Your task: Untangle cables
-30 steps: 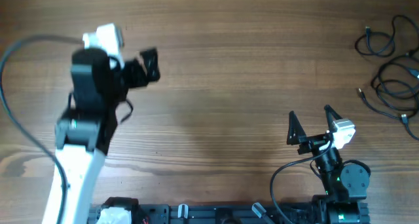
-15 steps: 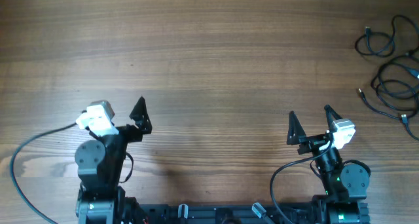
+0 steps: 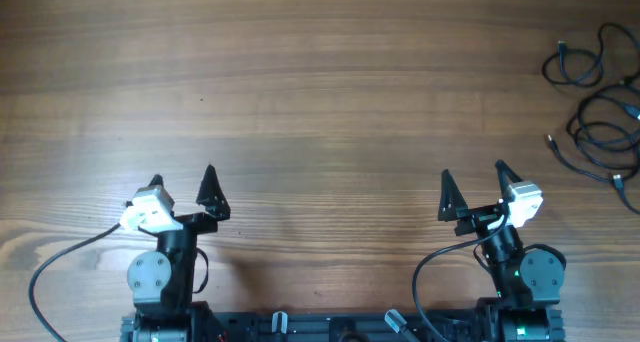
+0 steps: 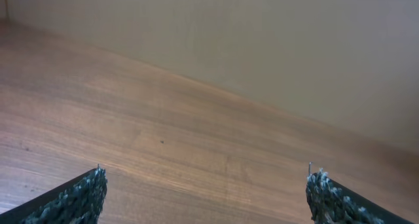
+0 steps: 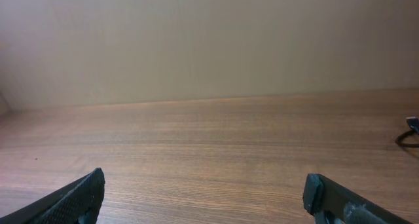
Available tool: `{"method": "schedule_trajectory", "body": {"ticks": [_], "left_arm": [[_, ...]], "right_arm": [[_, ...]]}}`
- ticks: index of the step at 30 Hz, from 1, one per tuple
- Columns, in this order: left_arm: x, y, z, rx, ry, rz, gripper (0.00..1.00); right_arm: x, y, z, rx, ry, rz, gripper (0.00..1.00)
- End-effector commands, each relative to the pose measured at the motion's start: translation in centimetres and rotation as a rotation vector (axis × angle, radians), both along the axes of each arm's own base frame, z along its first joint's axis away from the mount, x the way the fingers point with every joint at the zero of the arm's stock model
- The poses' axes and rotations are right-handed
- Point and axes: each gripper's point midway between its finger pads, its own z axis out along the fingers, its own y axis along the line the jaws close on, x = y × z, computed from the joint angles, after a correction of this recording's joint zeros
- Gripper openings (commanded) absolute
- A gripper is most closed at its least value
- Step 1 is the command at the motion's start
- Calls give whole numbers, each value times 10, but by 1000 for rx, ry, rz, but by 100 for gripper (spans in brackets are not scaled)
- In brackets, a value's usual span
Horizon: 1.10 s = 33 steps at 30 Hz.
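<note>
Clerk: Left arm, change noted: within the last second it has folded back from far out over the left of the table (image 3: 330, 92) to its base at the near edge. Right arm: no change.

Checker: Hands?

Clerk: Left hand (image 3: 181, 176): fingers spread wide, nothing between them, over bare wood. Right hand (image 3: 472, 171): likewise spread and empty, parked above its own base.

Checker: Cables?

Clerk: Cables (image 3: 598, 122): thin black cords in loose loops at the far right edge of the table, partly running out of the overhead view. One coil lies toward the far side, with a larger overlapping bunch nearer. Small plug ends poke out to the left. All are well apart from both hands. The right wrist view catches only a sliver of cord at its right margin, and the left wrist view shows none.

Checker: Step in hand?

Clerk: By my reading, both arms sit in a rest posture and no cord is touched. The nearer bunch overlaps itself, so separating likely remains to be done.

Checker: Next move?

Clerk: The right arm is the closer one. It would need to reach out and rightward, come down low over one strand or plug end at the edge of the bunch, pinch that alone, and draw it toward open table. The cord is thin and lies flat, so a shallow miss or dragging the whole bunch is the risk
</note>
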Motion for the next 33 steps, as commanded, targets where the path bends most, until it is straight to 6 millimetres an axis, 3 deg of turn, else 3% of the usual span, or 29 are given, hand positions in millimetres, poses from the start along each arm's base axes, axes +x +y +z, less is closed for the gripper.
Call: {"method": "schedule_trajectory", "body": {"ticks": [1,33], "left_arm": [[0,4,-13,9,16,18,100],[0,1,-13,8,17,5,100]], "right_arm": [[0,-3,3,6,-11,-16,100],[0,-3,3,6,-11,-15,100]]}}
